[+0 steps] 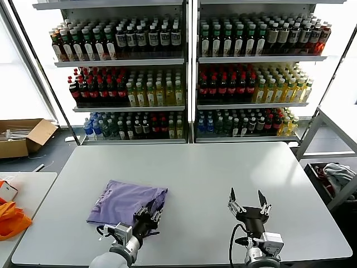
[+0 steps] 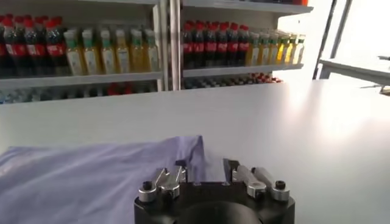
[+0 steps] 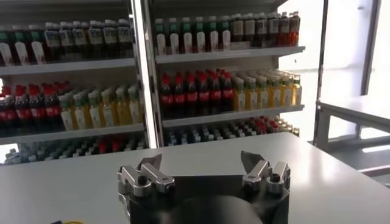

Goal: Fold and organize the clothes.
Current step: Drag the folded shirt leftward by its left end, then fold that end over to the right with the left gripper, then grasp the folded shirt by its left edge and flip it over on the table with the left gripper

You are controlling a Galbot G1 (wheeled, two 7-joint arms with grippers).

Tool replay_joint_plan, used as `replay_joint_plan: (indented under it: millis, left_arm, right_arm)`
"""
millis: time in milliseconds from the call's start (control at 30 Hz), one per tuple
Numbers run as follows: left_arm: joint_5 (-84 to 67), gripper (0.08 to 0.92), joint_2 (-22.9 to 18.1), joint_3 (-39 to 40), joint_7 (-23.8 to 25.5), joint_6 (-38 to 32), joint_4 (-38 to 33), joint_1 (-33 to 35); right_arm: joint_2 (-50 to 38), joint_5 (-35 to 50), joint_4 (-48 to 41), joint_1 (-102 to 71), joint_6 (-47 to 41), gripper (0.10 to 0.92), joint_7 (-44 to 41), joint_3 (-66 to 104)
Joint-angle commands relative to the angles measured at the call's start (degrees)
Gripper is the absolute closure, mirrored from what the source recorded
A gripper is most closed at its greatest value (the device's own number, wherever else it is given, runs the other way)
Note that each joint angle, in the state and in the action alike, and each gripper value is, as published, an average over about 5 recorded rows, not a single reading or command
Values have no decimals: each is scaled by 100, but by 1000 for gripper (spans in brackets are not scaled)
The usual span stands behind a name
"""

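Note:
A lavender-purple T-shirt [image 1: 125, 201] lies folded into a compact rectangle on the grey table [image 1: 223, 167], toward the near left. My left gripper [image 1: 148, 214] sits low at the shirt's near right corner. In the left wrist view the shirt [image 2: 91, 176] fills the near side, and its edge runs between the partly spread fingers of the left gripper [image 2: 204, 164], which grip nothing. My right gripper [image 1: 246, 196] hovers above bare table at the near right, wide open and empty. It also shows in the right wrist view [image 3: 201, 159].
Shelves of bottled drinks [image 1: 189, 72] stand behind the table. A cardboard box [image 1: 22, 137] sits on the floor at the far left. An orange item [image 1: 11, 220] lies on a side table at the left. A bin with cloth [image 1: 334, 176] stands at the right.

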Motion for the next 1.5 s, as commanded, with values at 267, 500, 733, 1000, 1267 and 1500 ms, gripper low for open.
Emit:
replay_joint_plan:
  millis: [267, 500, 733, 1000, 1267, 1500]
  left_arm:
    - [-2152, 316, 358, -1159, -362, -166, -1530, 27]
    - [67, 184, 1040, -1970, -759, -530, -249, 9]
    - [-129, 177, 1210, -2152, -489, -632, 858, -177]
    - [-948, 177, 1101, -2043, -260, -343, 976, -171]
    - [-1564, 177, 1078, -1976, -1, -326, 1191, -286]
    - [-1665, 177, 1083, -1913, 165, -350, 1535, -411]
  right_arm:
    - [-71, 57, -85, 81, 29, 203, -11, -38]
    - [-157, 186, -155, 294, -108, 203, 142, -113]
    - [-206, 195, -195, 350, -110, 203, 86, -181]
    - [-183, 184, -161, 293, -97, 203, 85, -207]
    - [-151, 131, -108, 152, -71, 203, 85, -192]
    - [-98, 42, -89, 50, -41, 203, 80, -197]
